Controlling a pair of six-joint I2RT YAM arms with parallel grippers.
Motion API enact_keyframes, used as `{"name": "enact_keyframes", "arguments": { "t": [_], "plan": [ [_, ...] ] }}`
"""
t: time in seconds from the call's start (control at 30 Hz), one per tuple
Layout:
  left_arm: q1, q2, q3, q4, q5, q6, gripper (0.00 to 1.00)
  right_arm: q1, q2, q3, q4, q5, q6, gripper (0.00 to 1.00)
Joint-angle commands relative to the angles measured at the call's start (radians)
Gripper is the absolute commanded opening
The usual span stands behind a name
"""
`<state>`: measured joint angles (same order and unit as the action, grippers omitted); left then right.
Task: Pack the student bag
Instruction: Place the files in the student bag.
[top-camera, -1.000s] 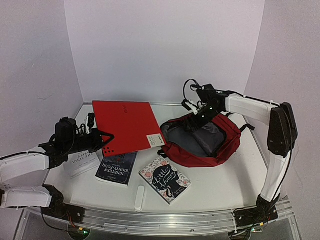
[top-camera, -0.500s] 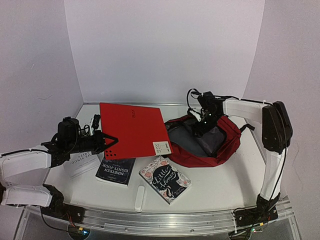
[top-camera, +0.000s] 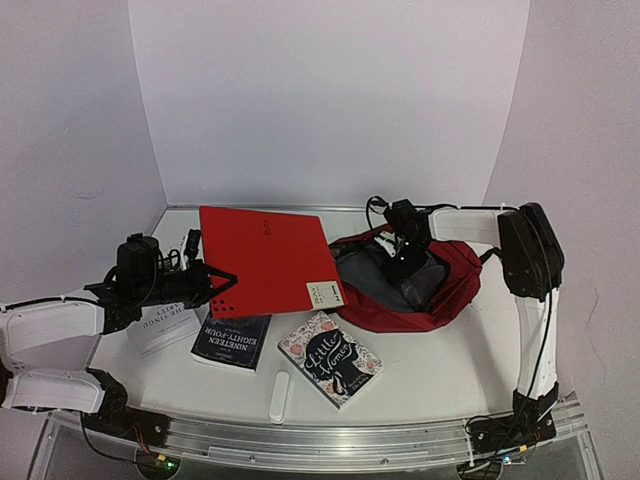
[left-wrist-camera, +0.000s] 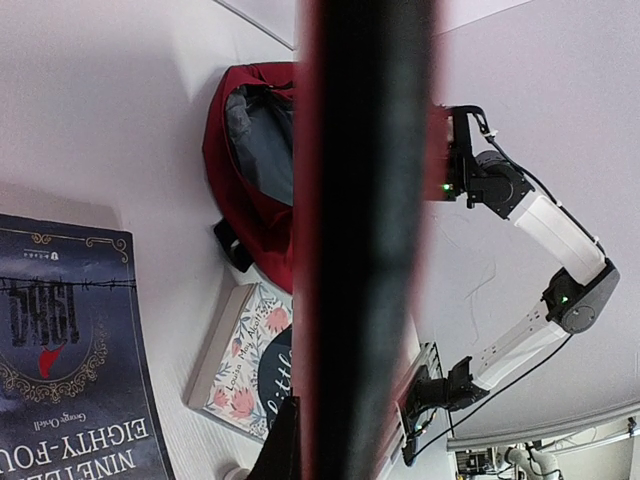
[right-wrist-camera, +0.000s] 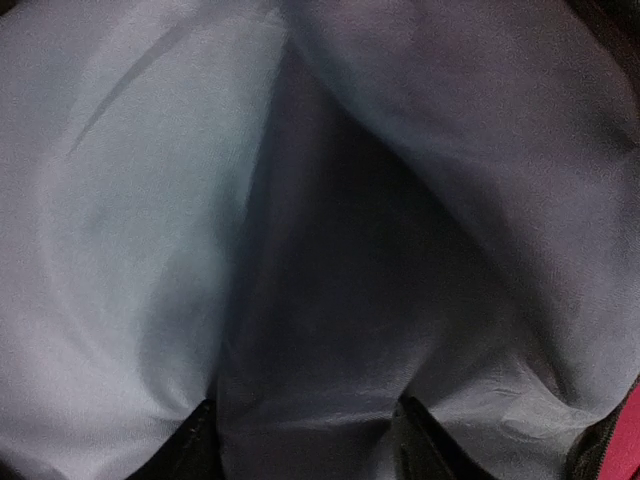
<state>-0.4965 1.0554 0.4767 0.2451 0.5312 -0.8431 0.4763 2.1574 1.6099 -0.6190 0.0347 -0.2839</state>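
White table (top-camera: 440, 370) within pale lilac walls. The student bag (top-camera: 450, 285) lies right of centre, its mouth turned toward my left arm and its grey lining (right-wrist-camera: 130, 220) showing. My left gripper (top-camera: 205, 283) is clenched on the near-left corner of the red folder (top-camera: 265, 260), which is held tilted off the table. The folder's long axis runs from that grip rightward to the bag, its labelled corner just beside the mouth's rim. My right gripper (top-camera: 405, 250) is sunk inside that mouth. A fold of lining sits between its fingertips (right-wrist-camera: 195, 445), but I cannot tell whether they pinch it or merely press. Judgement: the coming move is a rightward slide of the folder along its own axis, with the mouth held wide.
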Motion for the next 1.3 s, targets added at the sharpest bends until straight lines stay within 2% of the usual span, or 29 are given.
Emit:
{"name": "enact_keyframes", "arguments": {
  "t": [0.0,0.17,0.2,0.33,0.47,0.53,0.97,1.27],
  "plan": [
    [0.001,-0.005,0.009,0.136,0.018,-0.023,0.00,-0.002,0.034,0.033,0.026,0.093,0.006,0.44],
    [0.001,0.004,0.010,0.140,0.033,-0.038,0.00,-0.002,-0.039,0.030,0.026,0.053,0.040,0.05],
    [0.001,0.008,0.012,0.148,0.042,-0.044,0.00,-0.002,-0.058,0.030,0.025,0.035,0.049,0.01],
    [0.001,0.046,0.022,0.209,0.076,-0.113,0.00,-0.002,-0.147,0.034,0.021,-0.054,0.098,0.00],
    [-0.003,0.135,0.012,0.391,0.142,-0.264,0.00,-0.004,-0.201,0.053,0.021,-0.100,0.135,0.00],
    [-0.007,0.172,0.018,0.431,0.153,-0.307,0.00,-0.005,-0.219,0.061,0.021,-0.109,0.143,0.00],
    [-0.062,0.508,0.169,0.580,0.247,-0.368,0.00,-0.005,-0.249,0.059,0.020,-0.202,0.171,0.00],
    [-0.057,0.643,0.344,0.541,0.178,-0.345,0.00,-0.005,-0.263,0.023,0.010,-0.234,0.148,0.00]
  ]
}}
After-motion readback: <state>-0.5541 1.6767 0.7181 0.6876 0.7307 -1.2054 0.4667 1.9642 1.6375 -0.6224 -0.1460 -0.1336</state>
